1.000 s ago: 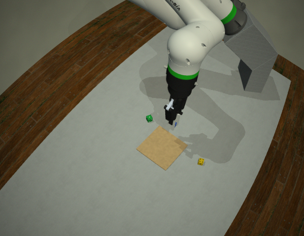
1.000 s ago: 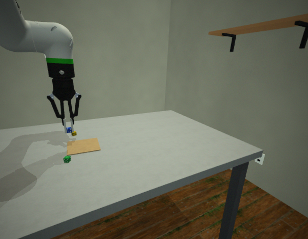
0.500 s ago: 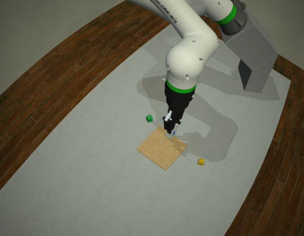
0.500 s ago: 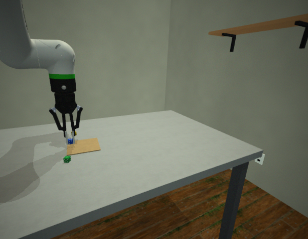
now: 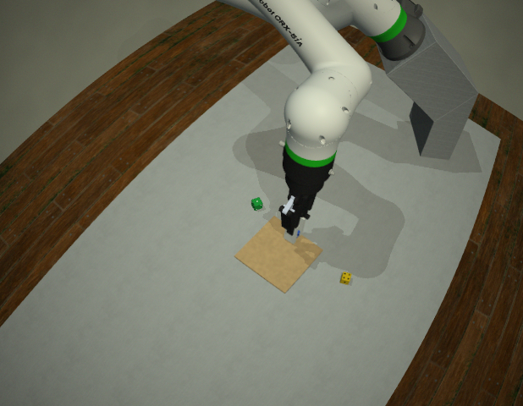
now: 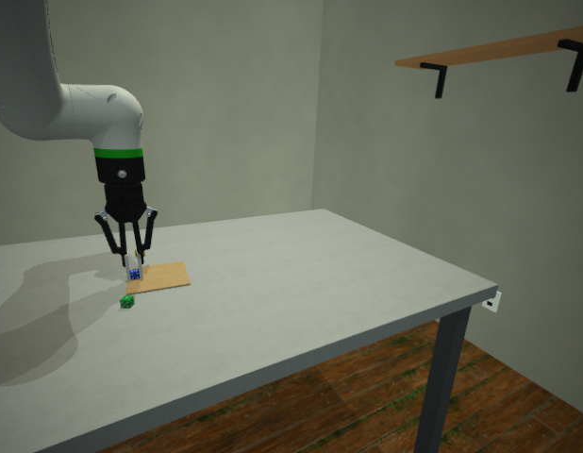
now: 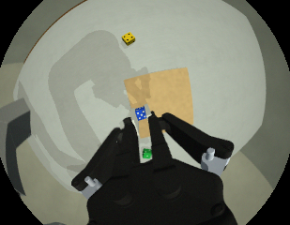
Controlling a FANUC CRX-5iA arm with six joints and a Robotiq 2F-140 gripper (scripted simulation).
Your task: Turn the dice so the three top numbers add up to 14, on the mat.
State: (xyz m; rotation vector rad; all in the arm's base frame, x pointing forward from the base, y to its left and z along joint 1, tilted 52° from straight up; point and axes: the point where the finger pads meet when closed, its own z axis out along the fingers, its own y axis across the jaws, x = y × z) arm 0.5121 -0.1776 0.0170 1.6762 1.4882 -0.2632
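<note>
One blue die (image 5: 298,233) (image 6: 135,274) (image 7: 141,112) clamped between the fingertips of the Robotiq gripper (image 5: 293,237) (image 6: 134,272) (image 7: 141,112), green die (image 5: 256,203) (image 6: 126,301) (image 7: 147,153) and yellow die (image 5: 345,277) (image 7: 129,38) off the mat (image 5: 275,257) (image 6: 165,276) (image 7: 170,94).

Around the pale gray tabletop (image 5: 187,305) (image 6: 282,293) (image 7: 229,56) lies a brown plank floor (image 5: 78,152) (image 6: 282,410). Beyond the tabletop stand plain gray-green walls (image 6: 208,97); right of it, higher up, hangs a wooden shelf (image 6: 496,47) on black brackets (image 6: 441,80). Dim light leaves soft shadows across the tabletop.

Arm (image 5: 325,100) (image 6: 101,109): smooth white casing, black model lettering at the top of the overhead frame, green bands, small round fastener heads. Gripper (image 5: 296,214) (image 6: 134,265) (image 7: 141,112): black, slim-linked, with silver-grey knuckle pieces and pale finger pads (image 6: 127,268).
</note>
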